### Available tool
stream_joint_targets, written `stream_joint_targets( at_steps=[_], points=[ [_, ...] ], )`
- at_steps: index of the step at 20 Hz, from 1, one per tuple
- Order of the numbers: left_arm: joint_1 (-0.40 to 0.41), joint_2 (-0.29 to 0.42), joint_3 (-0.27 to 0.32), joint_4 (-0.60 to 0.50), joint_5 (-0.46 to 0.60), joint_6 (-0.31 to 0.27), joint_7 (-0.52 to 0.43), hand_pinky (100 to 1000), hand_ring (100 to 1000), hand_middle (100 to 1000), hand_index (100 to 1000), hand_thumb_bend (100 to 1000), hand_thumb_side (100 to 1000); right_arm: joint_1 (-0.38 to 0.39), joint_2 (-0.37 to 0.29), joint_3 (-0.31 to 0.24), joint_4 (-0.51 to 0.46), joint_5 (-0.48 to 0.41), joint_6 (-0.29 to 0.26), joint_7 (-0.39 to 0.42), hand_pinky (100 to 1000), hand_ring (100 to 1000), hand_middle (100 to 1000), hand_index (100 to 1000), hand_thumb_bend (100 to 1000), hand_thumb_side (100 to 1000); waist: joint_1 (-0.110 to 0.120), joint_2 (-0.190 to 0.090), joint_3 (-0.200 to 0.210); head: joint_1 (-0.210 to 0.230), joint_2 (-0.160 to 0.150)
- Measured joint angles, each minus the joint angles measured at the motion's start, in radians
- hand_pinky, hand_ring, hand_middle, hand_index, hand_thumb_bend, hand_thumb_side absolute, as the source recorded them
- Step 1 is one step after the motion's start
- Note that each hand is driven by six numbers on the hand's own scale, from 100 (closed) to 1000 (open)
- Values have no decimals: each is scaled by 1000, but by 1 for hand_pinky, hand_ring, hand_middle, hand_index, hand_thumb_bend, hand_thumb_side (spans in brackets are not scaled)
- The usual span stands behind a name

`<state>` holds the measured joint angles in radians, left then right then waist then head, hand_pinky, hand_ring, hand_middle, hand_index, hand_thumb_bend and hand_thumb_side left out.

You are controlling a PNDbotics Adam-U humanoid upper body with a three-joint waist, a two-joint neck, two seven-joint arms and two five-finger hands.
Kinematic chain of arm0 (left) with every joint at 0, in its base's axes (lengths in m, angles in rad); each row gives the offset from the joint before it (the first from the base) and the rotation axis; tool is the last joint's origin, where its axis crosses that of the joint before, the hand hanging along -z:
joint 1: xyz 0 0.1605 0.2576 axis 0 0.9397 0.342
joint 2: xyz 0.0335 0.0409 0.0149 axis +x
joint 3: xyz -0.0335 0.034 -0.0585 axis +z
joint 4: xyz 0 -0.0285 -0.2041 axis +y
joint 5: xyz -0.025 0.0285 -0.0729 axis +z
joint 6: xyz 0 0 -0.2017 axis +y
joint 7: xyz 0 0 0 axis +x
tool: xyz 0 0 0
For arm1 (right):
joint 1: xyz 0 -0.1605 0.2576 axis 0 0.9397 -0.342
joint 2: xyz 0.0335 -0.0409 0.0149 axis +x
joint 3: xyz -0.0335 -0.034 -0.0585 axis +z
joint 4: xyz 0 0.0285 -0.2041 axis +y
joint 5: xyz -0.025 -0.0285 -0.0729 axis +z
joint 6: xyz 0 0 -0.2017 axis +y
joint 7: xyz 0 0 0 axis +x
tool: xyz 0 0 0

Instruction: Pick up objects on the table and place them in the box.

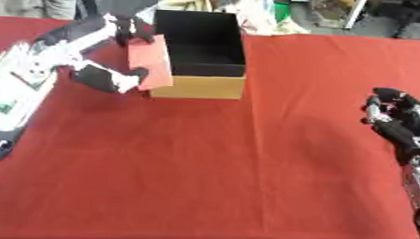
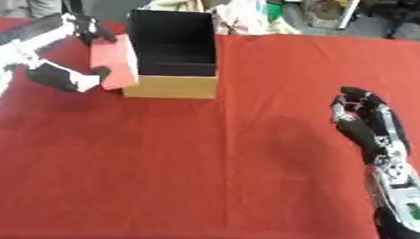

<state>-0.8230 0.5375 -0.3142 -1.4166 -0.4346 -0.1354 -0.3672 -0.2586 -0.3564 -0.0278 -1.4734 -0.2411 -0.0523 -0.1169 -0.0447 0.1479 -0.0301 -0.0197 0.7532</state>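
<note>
The left hand pinches a flat red object upright in the air by the open box's left edge, the opening lying toward three o'clock, while the right hand hovers open above the worktop.

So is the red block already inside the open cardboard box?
No, the left hand holds the red block in the air by the cardboard box's left edge.
</note>
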Motion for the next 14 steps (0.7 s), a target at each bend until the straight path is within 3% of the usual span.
stream_joint_targets(
  at_steps=[5,14],
  points=[
    [-84,-20,18,75,-68,-14,63,740,708,508,768,192,187,-3,0,4,0,0,0,3,514,613,575,706,100,100,0,11,-12,2,-8],
    [-220,-130,86,338,-276,-55,187,742,714,538,786,194,187,-28,4,19,0,0,3,18,514,613,575,706,100,100,1,42,-56,23,-41]
  ],
)
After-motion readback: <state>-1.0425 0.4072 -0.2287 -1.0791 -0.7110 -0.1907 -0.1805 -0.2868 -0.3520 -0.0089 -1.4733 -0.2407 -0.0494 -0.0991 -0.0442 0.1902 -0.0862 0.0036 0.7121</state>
